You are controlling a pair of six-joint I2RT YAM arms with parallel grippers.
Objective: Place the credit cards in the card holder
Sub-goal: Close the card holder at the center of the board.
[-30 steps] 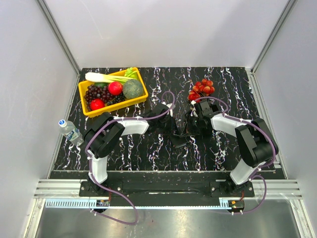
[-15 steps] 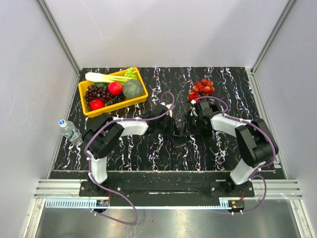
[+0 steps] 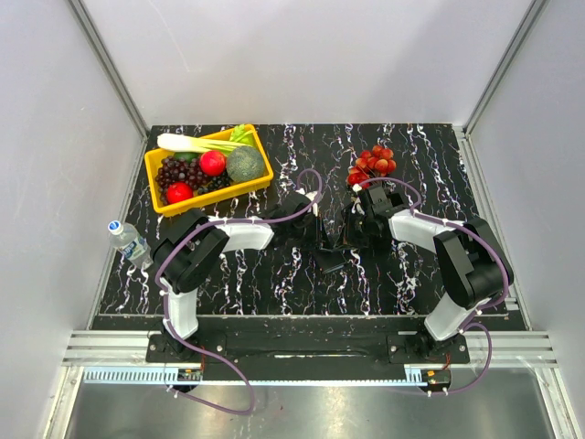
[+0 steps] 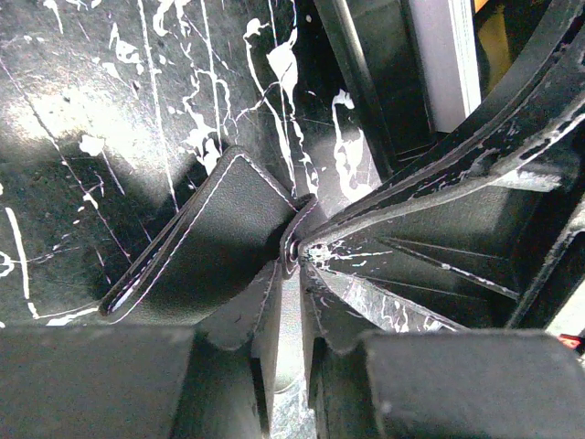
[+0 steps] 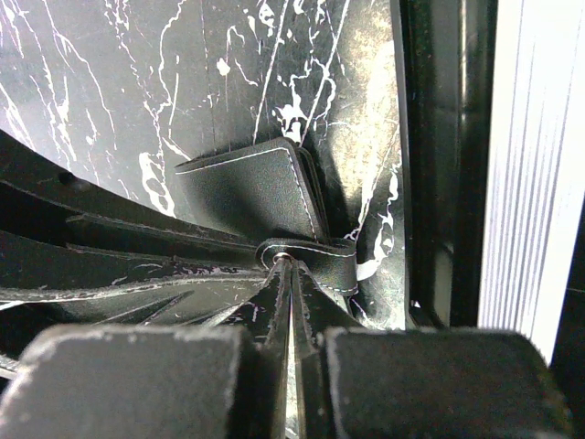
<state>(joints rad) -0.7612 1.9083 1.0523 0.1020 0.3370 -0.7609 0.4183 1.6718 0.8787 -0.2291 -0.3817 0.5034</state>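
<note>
The card holder [image 4: 219, 242] was found mid-surface [image 3: 302, 285], pinched from both sides. The left end effector [image 4: 292, 259] was nearly closed on one stitched edge, and the right end effector [image 5: 285, 263] was clamped tight on the other. Real risk was judged here: the thin leather could be slipped from either narrow pinch, or the holder folded shut by an uneven pull. No credit cards could be made out. The yellow basket [image 3: 211, 196], red grapes [image 3: 373, 163] and water bottle [image 3: 130, 241] were noted well apart. Only the two end effectors were crowded against each other.
</note>
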